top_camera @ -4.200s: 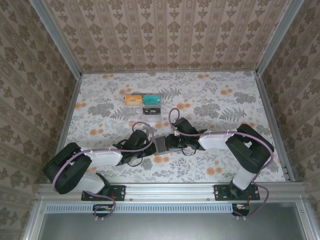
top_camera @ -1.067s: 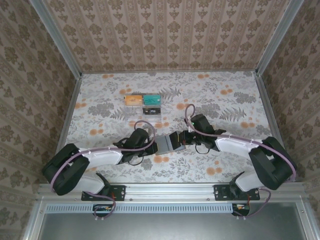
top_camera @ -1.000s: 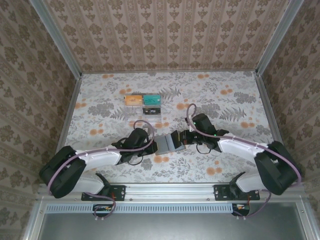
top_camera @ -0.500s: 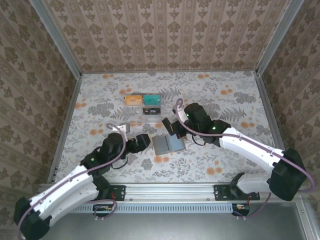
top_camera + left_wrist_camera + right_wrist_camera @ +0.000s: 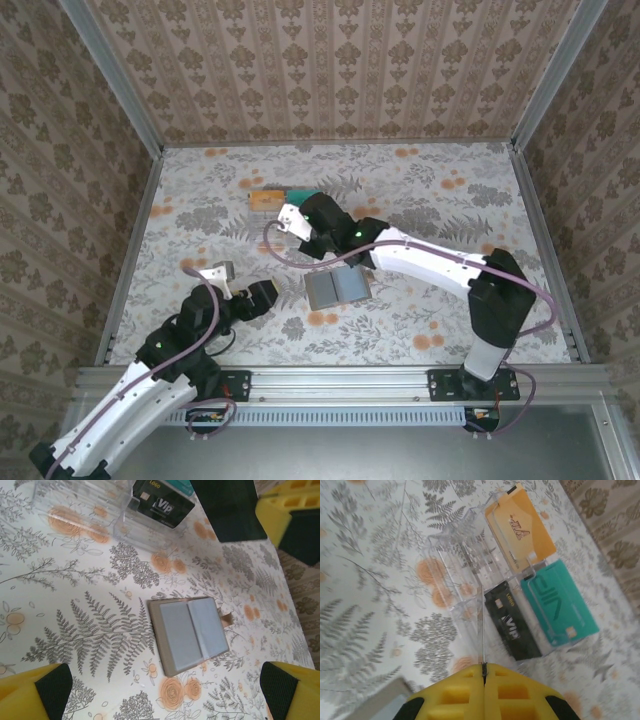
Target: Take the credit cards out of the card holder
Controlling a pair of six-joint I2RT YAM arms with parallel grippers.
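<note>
The flowered table [image 5: 450, 180] is being crossed by the right arm [image 5: 430, 262], which is being stretched leftward and away from its base, while the left arm [image 5: 150, 370] is being held bent low by the near edge. The wallet [image 5: 337, 288] is being shown lying open and flat, just right of the left gripper [image 5: 258, 297], whose fingers are being held wide apart and empty, and nearer than the right gripper [image 5: 483, 674]. In the left wrist view its grey inner panels are being shown, along with a dark green card [image 5: 227, 510] being clamped by the right fingers. In the right wrist view that card is being seen edge-on, above a clear stand [image 5: 455, 555] holding an orange card [image 5: 520, 527], a black card [image 5: 512, 625] and a teal card [image 5: 560, 605].
</note>
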